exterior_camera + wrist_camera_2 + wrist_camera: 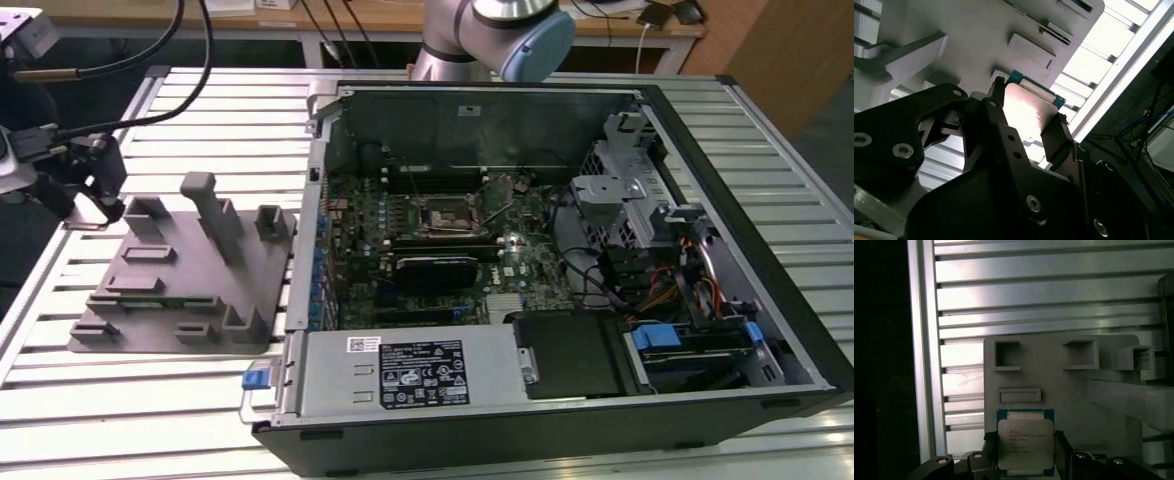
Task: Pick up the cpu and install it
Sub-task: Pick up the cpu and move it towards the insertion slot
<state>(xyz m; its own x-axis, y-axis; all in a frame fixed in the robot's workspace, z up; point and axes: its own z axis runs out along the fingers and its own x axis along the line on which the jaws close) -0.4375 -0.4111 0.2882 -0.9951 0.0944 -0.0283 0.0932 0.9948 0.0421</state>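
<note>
The cpu (pixel 1025 445), a flat square chip with a silver top and a thin green rim, is held in the air near the grey fixture block (pixel 1064 390). My gripper (pixel 1025 457) straddles it, one black finger against each of two opposite edges, shut on the chip. In the second wrist view the cpu (pixel 1029 112) shows between the same two fingers (pixel 1058 134), just over the fixture block (pixel 979 35). In the exterior view the gripper (pixel 96 205) hangs at the fixture block's (pixel 174 290) far corner at the exterior view's left. The motherboard socket (pixel 447 213) sits inside the open computer case.
The open computer case (pixel 747 330) lies on the slatted aluminium table (pixel 200 400), to the exterior view's right of the fixture. Upright grey posts (pixel 200 205) rise from the fixture. Cables (pixel 134 60) hang near the arm. A power supply (pixel 400 370) and drive bays fill the case's front.
</note>
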